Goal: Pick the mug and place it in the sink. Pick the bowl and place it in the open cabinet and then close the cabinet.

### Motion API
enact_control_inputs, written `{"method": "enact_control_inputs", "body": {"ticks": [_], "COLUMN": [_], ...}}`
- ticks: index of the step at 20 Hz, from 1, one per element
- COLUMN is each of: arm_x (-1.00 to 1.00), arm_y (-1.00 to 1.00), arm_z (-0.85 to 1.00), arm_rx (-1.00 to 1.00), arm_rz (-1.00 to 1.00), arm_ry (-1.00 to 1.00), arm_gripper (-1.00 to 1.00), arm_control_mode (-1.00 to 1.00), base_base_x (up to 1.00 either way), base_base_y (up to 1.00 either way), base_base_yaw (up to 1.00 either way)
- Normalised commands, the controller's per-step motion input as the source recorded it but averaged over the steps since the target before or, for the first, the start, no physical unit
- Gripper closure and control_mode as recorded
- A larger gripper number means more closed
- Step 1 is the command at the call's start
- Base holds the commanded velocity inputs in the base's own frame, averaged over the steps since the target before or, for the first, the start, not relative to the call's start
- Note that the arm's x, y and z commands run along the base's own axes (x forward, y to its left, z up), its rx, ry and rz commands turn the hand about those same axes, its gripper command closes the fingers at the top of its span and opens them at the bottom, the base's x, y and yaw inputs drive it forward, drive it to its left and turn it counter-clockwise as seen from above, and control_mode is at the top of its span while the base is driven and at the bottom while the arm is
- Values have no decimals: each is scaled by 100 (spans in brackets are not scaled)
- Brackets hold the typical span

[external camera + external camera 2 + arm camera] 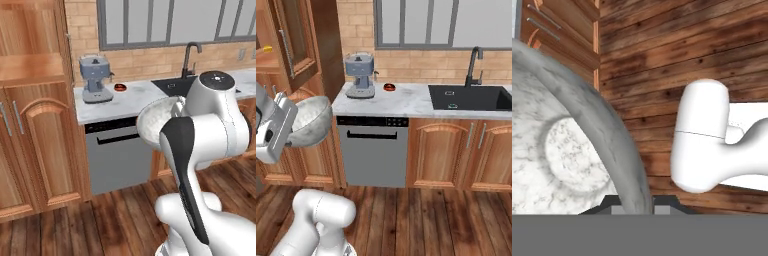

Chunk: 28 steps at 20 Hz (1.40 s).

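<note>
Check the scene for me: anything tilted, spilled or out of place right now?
Only the bowl stands out: the pincer is shut on its rim and carries it tipped on its side in mid-air over the wooden floor. Nothing has spilled, and the counter looks orderly.

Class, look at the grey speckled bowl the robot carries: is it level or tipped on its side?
Tipped. The bowl hangs in the air with its opening facing sideways, rim pinched in the gripper, above the wooden floor.

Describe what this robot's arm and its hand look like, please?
The arm is glossy white with thick rounded segments, a dark grey curved band down one link and a dark round cap on a joint. The gripper ends in two small dark fingertips.
</note>
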Motion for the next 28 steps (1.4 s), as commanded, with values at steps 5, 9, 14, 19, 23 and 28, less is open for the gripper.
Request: {"method": "enact_control_inputs", "body": {"ticks": [5,9,14,19,23,28], "arm_x": [0,0,0,0,0,0], "arm_y": [0,0,0,0,0,0], "arm_z": [0,0,0,0,0,0], "arm_rx": [0,0,0,0,0,0], "arm_rz": [0,0,0,0,0,0], "arm_ry": [0,0,0,0,0,0], "arm_gripper": [100,100,100,100,100,100], "arm_control_mode": [100,100,100,100,100,100], "base_base_x": [-12,-53,-24,18,95,58], "base_base_y": [75,93,100,100,62,25], "base_base_yaw": [-8,-9,-12,-14,-16,-9]}}
